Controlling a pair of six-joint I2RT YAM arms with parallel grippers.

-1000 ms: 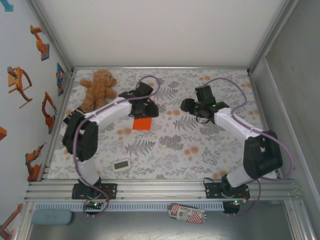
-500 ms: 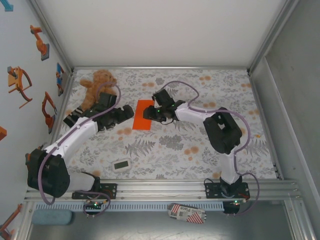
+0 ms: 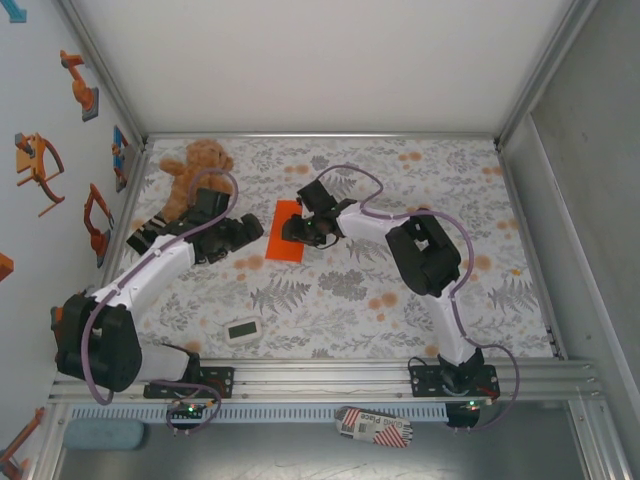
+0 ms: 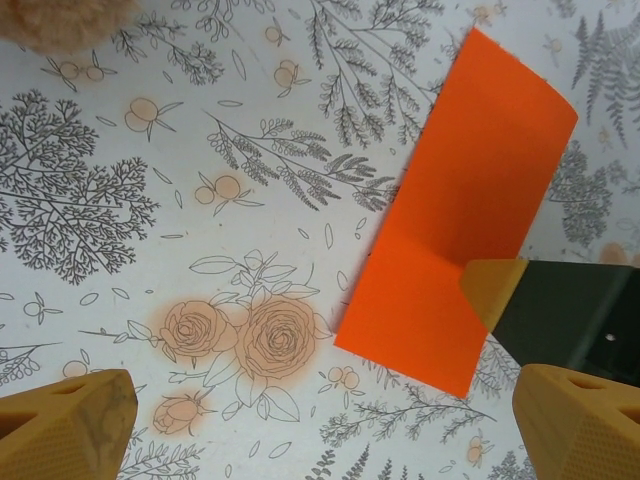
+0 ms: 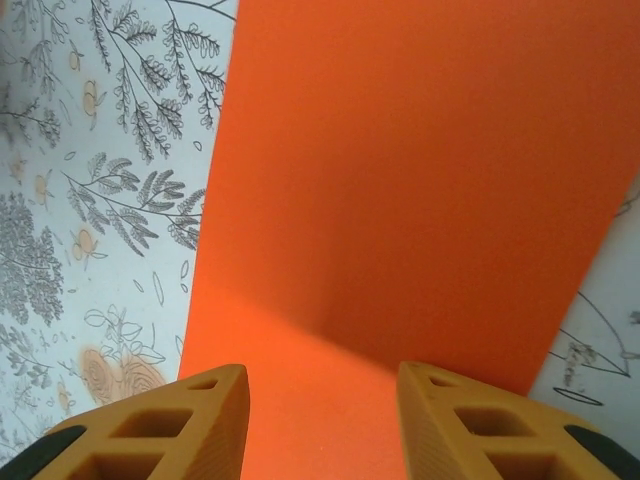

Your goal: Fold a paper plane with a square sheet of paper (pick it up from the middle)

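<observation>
Orange sheet of paper (image 3: 280,242) lay flat on the floral worktop (image 3: 400,300), with the teddy bear (image 3: 195,172) at its 10 o'clock and the timer (image 3: 242,329) at 7. Right tool (image 3: 303,232), fingers apart, was over the sheet's 3 o'clock edge. Left tool (image 3: 248,231), also spread, was near at 9, not touching it. Left wrist view showed a shadow across the sheet.

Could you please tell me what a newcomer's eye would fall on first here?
The bright orange sheet of paper, folded to a rectangle, lies midway across the floral table. The right gripper hangs open over it; a brown teddy bear sits far left.
</observation>
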